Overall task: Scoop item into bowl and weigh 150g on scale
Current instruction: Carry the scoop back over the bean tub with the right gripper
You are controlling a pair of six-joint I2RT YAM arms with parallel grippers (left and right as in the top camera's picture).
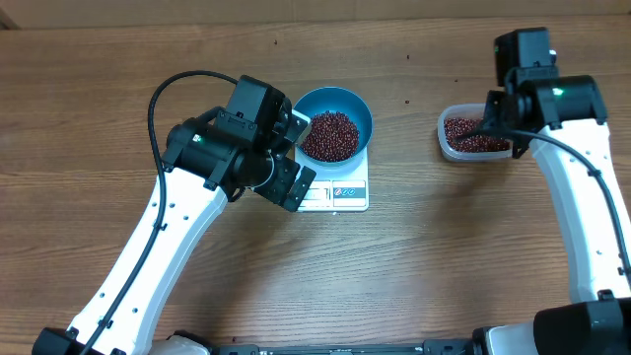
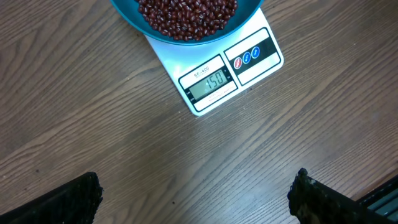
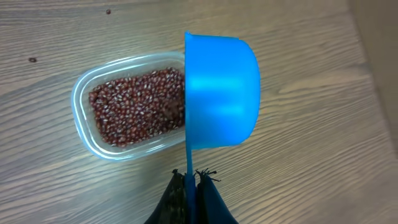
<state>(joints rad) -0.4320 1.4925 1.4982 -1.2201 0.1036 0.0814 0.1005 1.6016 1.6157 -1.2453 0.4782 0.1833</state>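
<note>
- Seemingly the target is met — beans [image 2: 186, 15] fill the bowl [image 1: 363, 113] on the scale [image 2: 180, 56], just ahead of the released left hand [image 2: 196, 199].
- Right hand [image 3: 189, 186] clenches the scoop [image 3: 221, 93] at the tub's [image 3: 93, 140] edge — next, park it.

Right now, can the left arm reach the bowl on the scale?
Probably yes: the left gripper hovers open just short of the scale, only bare table between them, and the bowl sits unobstructed on it.

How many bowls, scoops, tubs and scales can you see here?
round bright blue bowl: 1
small blue plastic scoop: 1
clear rectangular plastic tub: 1
white square kitchen scale: 1
total: 4
</note>
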